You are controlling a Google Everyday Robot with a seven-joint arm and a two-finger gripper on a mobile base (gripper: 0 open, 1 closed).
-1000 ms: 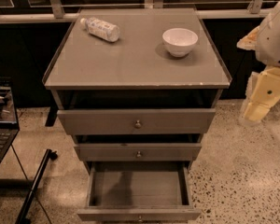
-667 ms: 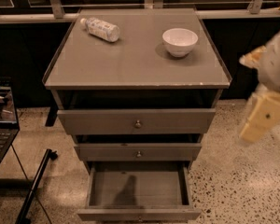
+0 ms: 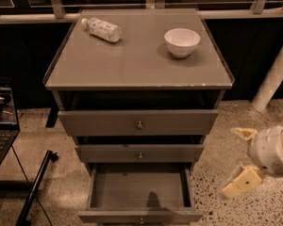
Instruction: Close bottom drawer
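Observation:
The grey-brown cabinet has three drawers. The bottom drawer [image 3: 139, 216] is pulled far out toward me, its inside bare, its front panel and small knob at the lower edge of the view. The middle drawer [image 3: 139, 153] and the top drawer [image 3: 138, 122] stand out a little. My gripper [image 3: 237, 163] is at the lower right, to the right of the open bottom drawer and apart from it. Its two cream fingers [image 3: 242, 181] are spread and hold nothing.
A plastic bottle [image 3: 102, 29] lies on the cabinet top at the back left and a white bowl [image 3: 181, 41] stands at the back right. A laptop [image 3: 0, 126] is at the left edge, a dark stand leg [image 3: 35, 187] on the speckled floor, a white pole [image 3: 273, 76] at the right.
My gripper has dropped from beside the cabinet top to lower down beside the drawers. The drawers, bottle and bowl have not moved.

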